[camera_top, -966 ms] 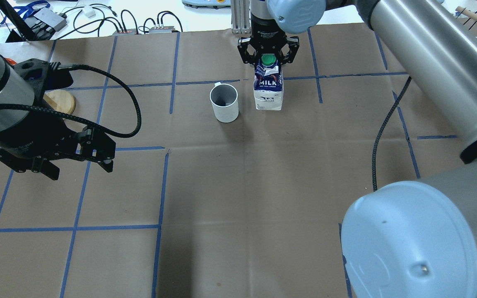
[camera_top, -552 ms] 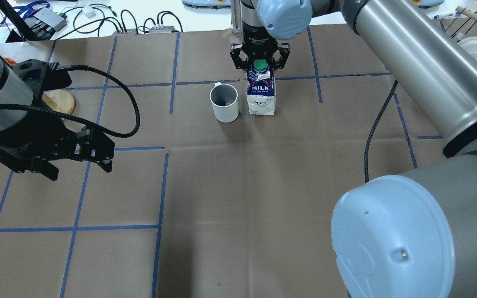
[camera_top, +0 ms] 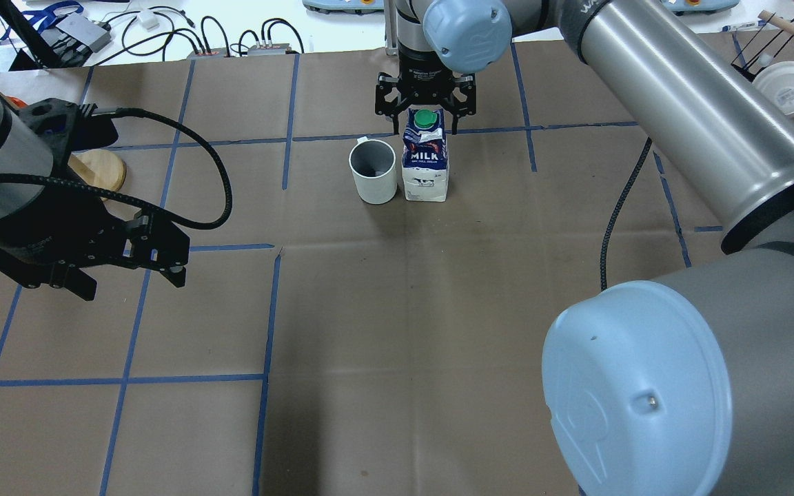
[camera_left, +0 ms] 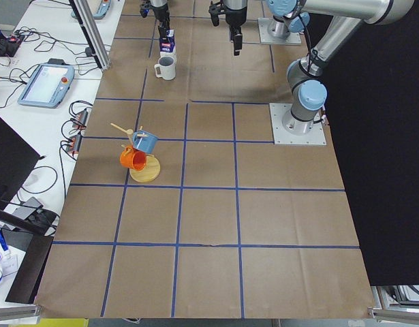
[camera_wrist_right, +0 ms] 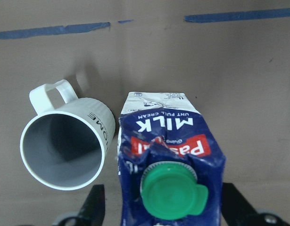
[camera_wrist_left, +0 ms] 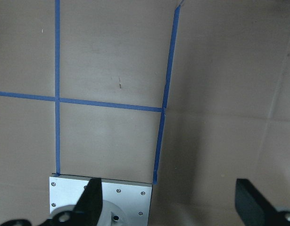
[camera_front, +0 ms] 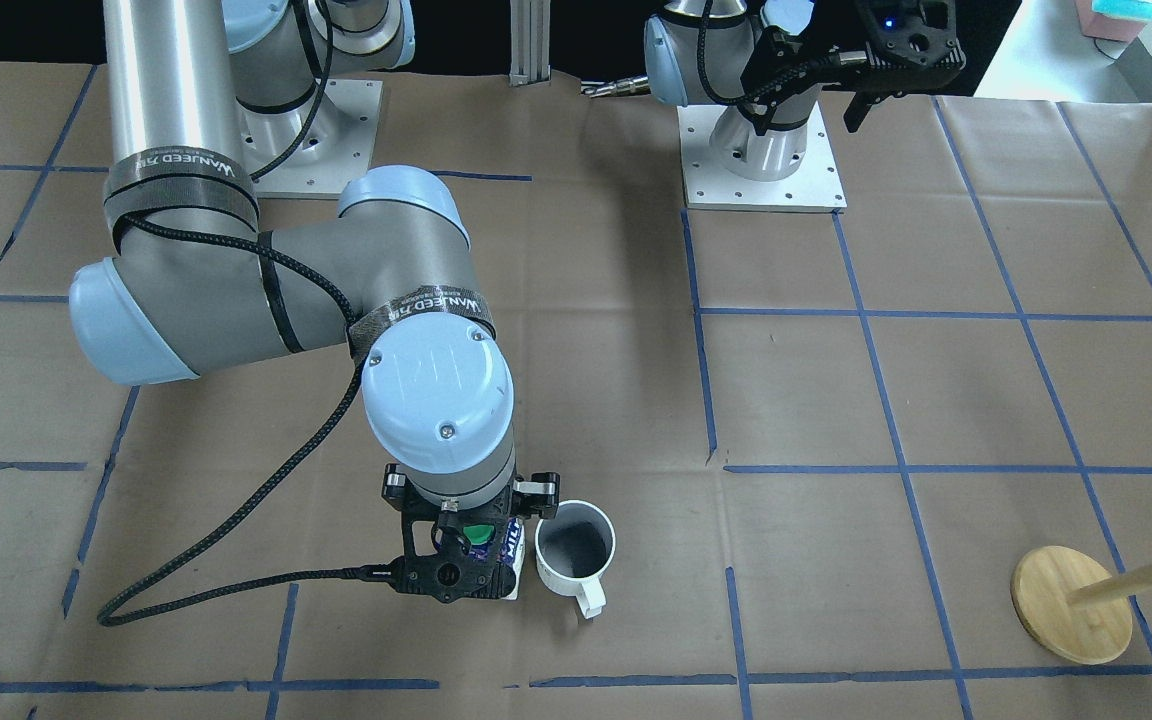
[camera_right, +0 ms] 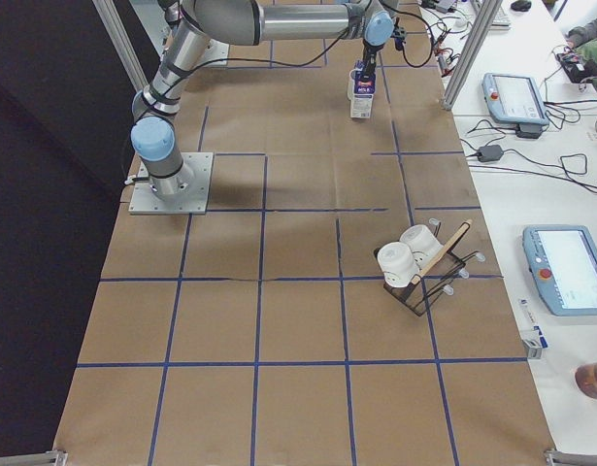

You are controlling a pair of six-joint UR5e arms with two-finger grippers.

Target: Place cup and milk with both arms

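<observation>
The white cup (camera_top: 373,172) stands upright on the brown paper table, handle toward the far side; it also shows in the right wrist view (camera_wrist_right: 64,150). The milk (camera_top: 426,172), blue with a green cap, stands right beside it, almost touching, as the right wrist view (camera_wrist_right: 168,136) shows. My right gripper (camera_top: 425,118) is directly over the carton. Its jaws straddle the carton's top (camera_wrist_right: 163,202), with a thin gap on the cup side, so it is open. My left gripper (camera_top: 128,275) is open and empty, well to the left above bare table (camera_wrist_left: 173,207).
A wooden mug stand (camera_front: 1071,605) with an orange and a blue mug is at the table's far left (camera_top: 98,169). A wire rack with white cups (camera_right: 410,257) is at the right. The right arm's black cable (camera_front: 236,590) loops through the air to its gripper.
My right gripper brought the milk leftward and down until it stood beside the cup. The cup and my left arm have stayed put.
</observation>
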